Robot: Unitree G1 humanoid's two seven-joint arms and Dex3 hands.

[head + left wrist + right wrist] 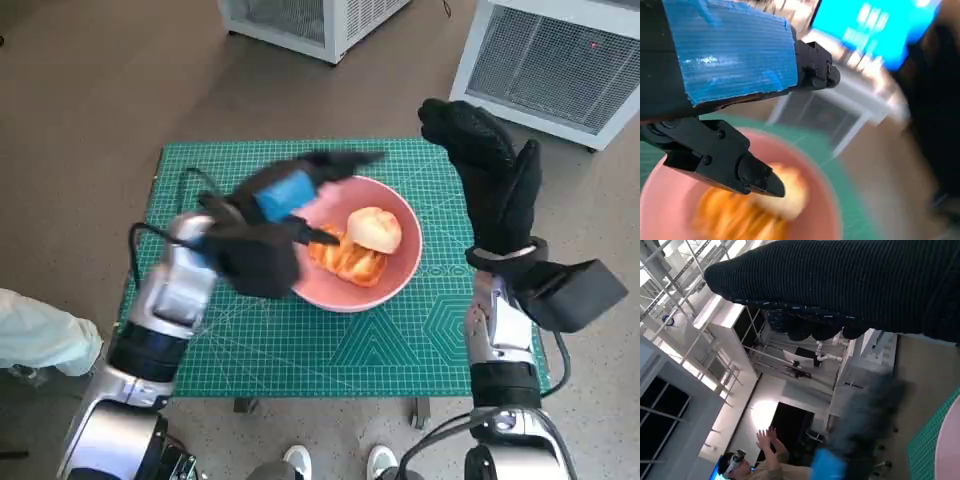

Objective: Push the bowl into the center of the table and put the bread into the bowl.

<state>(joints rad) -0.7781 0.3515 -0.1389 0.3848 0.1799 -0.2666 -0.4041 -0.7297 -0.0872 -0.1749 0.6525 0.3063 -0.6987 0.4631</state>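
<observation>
Pink bowl [360, 250] sits near centre of table [300, 350] with bread [362, 243] already inside, so task looks all but done; left robot hand [270, 225] blurred above bowl's rim, fingers apart, empty; right robot hand [490, 175] raised, holding nothing.

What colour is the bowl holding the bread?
Pink. The bowl shows best in the head view, sitting on the green cutting mat.

I see brown floor [80, 90] around the green-matted counter [400, 350], and white vented cabinets [545, 60] at upper right.
</observation>
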